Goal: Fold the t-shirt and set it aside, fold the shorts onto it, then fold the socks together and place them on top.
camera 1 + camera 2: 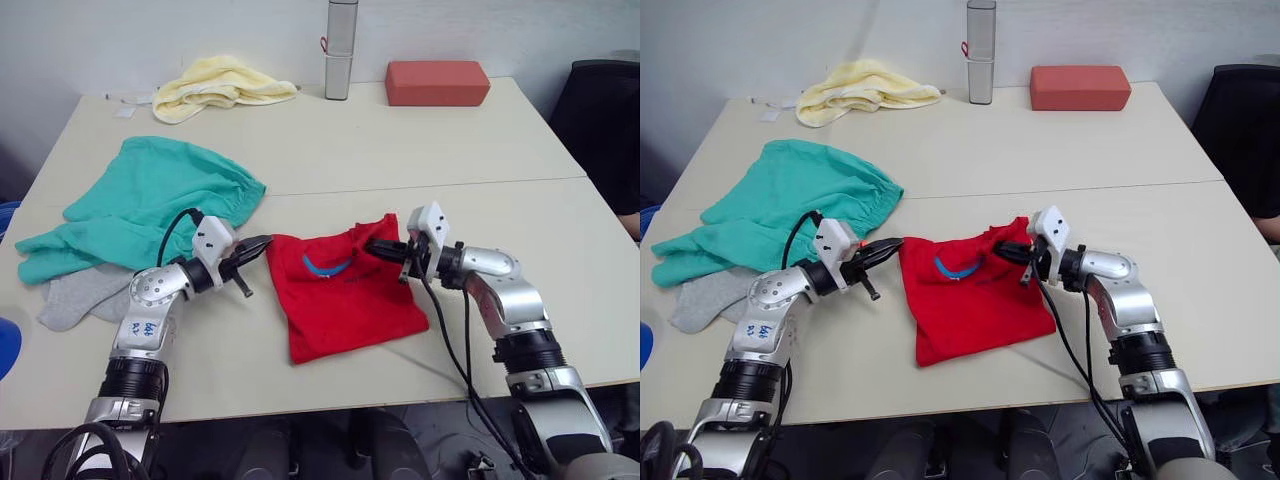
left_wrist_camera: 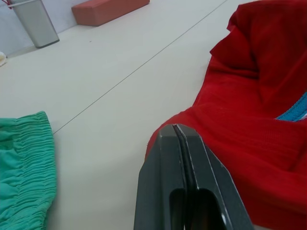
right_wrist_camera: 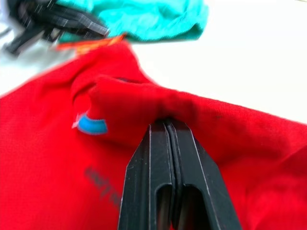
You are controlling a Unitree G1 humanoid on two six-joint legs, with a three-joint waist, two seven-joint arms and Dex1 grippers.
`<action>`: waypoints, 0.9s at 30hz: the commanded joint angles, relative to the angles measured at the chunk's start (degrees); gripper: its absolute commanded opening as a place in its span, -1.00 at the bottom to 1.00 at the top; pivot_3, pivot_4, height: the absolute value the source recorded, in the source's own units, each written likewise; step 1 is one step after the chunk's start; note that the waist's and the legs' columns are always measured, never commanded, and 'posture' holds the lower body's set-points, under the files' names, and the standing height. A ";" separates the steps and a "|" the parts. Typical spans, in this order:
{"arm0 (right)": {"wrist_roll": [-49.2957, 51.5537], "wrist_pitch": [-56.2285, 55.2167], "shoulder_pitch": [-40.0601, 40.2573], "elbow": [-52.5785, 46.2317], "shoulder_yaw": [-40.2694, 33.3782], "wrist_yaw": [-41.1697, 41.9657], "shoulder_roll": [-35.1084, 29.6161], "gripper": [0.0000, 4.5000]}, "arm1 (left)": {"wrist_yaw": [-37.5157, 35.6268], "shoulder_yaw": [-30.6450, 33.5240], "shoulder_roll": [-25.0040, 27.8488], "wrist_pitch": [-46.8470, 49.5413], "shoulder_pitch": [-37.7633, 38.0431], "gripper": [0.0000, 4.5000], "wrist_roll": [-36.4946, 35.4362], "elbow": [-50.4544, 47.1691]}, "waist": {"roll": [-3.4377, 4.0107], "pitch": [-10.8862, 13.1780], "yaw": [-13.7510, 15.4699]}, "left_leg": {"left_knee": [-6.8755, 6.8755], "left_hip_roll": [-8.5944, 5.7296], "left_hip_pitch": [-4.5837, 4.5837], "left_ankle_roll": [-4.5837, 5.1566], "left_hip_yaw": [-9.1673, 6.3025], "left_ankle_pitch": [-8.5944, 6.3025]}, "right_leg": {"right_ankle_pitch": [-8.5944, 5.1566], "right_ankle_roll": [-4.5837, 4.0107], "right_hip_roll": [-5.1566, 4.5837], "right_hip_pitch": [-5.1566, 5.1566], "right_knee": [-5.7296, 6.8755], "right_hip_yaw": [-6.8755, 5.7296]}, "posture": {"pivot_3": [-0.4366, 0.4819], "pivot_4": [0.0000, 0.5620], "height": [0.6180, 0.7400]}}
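Bright red cotton t-shirt [image 1: 345, 295], partly folded mid-worktop [image 1: 420, 150]: right tool [image 1: 383, 250] pinches its upper edge; left tool [image 1: 255, 247], pressed together, touches its corner. Teal-green fabric shorts [image 1: 150, 205] and light grey socks [image 1: 75, 295] await, unfolded.

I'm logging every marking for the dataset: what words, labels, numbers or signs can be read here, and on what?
Dark print on the t-shirt chest: blurred, unreadable.
Blue curved mark inside the t-shirt collar: a label, with no legible text.
Blue handwriting on the left arm's silver housing: too small to read.
Nothing else carries text.
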 commanded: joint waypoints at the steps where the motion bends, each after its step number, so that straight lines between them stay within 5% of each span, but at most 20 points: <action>1: -1.18 -0.44 -3.85 3.08 -2.28 -5.60 1.40 -1.00 | -5.96 3.31 1.42 -2.19 1.35 -0.99 -5.96 -3.58 | 0.00 0.00 -0.08 | 0.00 0.00 0.00 0.00 0.00 0.00 | 0.00 0.00 0.00 0.00 0.00 0.00 | -0.05 -0.47 1.00; 8: -4.89 -0.21 -6.17 6.70 -2.46 -9.33 0.08 -1.00 | -15.53 1.66 2.62 -1.62 3.27 -0.99 -10.65 -8.74 | 0.00 0.00 -0.14 | -0.01 0.00 -0.04 -0.03 0.01 0.02 | -0.01 -0.01 0.00 -0.04 -0.02 0.01 | -0.05 -0.47 1.00; 16: 2.58 7.20 -1.43 -5.32 0.13 4.38 -3.37 -1.00 | -13.99 -3.53 1.74 -1.42 2.36 -0.99 -4.11 -7.16 | 0.00 0.00 -0.03 | -0.01 0.02 -0.04 0.04 0.03 0.04 | 0.00 0.00 0.02 -0.02 -0.02 0.00 | -0.05 -0.47 1.00; 27: -10.62 -0.54 -3.49 4.92 4.29 -11.37 3.78 -1.00 | -11.42 -6.72 1.66 1.09 1.78 -0.99 1.26 -6.42 | 0.00 0.00 -0.16 | -0.01 0.01 -0.05 0.02 0.08 0.05 | 0.00 0.00 0.02 -0.08 0.02 0.04 | -0.05 -0.47 1.00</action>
